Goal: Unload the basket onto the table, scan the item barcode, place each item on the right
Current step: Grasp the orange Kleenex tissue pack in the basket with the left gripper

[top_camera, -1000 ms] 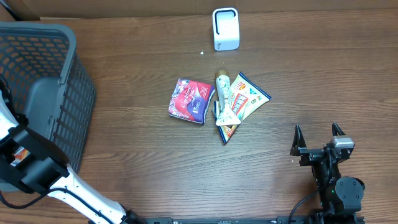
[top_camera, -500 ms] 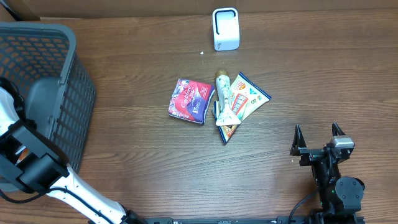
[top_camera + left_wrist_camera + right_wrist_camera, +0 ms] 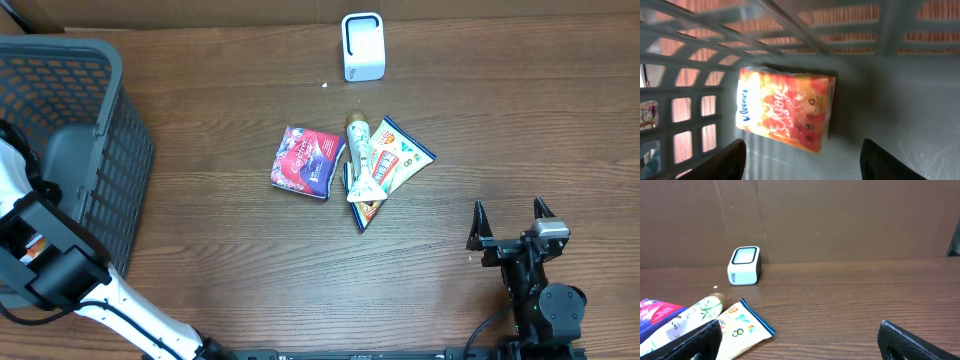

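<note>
**Views**

1. The overhead view shows the whole table [image 3: 230, 280]. A grey basket [image 3: 110, 130] stands at its left edge and a white scanner [image 3: 362, 45] at the far edge, centre. Three items lie in a cluster mid-table:
   - a red-and-purple packet [image 3: 308, 160];
   - a tube [image 3: 360, 160], lying across the yellow one;
   - a yellow-and-white packet [image 3: 398, 160].
2. The overhead view shows the left pincer. The left arm reaches down into the basket, and the arm hides what lies under it.
3. The left wrist view shows the inside of the basket. An orange tissue pack [image 3: 785, 110] lies on the basket floor, against the mesh wall.
4. The right wrist view shows the scanner's front window (seen from above, it is visible too). It also shows part of the cluster, low at the left of the frame.

**Pincers**

- The left pincer [image 3: 802, 150] stands open inside the basket. Its fingers are spread to either side, just short of the tissue pack, and it grips nothing.
- The right pincer [image 3: 510, 215] stands fully open near the table's right front, well apart from the cluster. It holds nothing.

**Count**

- One basket.
- One scanner.
- One tissue pack.
- Two packets.
- One tube.
- Two pincers.
</note>
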{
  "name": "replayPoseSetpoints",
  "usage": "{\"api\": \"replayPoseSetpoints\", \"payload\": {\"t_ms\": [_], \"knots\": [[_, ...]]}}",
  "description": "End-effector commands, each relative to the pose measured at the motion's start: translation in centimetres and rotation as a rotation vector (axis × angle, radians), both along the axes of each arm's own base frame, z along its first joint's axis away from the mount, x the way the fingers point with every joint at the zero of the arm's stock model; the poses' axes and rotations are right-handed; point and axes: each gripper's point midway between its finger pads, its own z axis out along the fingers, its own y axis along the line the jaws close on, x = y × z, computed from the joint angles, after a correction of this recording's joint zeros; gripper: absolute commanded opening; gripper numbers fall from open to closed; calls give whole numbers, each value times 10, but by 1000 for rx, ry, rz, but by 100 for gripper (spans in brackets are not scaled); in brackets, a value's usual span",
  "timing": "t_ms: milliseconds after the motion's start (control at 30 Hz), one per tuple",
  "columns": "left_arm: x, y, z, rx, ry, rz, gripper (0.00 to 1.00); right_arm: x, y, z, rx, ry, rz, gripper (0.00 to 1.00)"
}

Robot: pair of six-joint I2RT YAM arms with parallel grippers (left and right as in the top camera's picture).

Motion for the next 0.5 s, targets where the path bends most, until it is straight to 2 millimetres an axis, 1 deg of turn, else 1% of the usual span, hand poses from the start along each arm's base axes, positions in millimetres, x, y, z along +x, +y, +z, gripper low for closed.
{"api": "replayPoseSetpoints", "payload": {"t_ms": [0, 133, 333, 400, 467], "knots": [[-3, -7, -15, -48, 24, -37, 64, 0, -1, -1, -4, -8, -5, 100], [-5, -9, -25, -50, 26, -37, 65, 0, -1, -1, -4, -7, -5, 100], [-7, -5, -28, -22, 41, -37, 65, 0, -1, -1, -4, -8, -5, 100], [-7, -1, -26, -1, 46, -38, 64, 0, -1, -1, -4, -8, -5, 100], [-5, 1, -26, 5, 40, -43, 58, 0, -1, -1, -4, -8, -5, 100]]}}
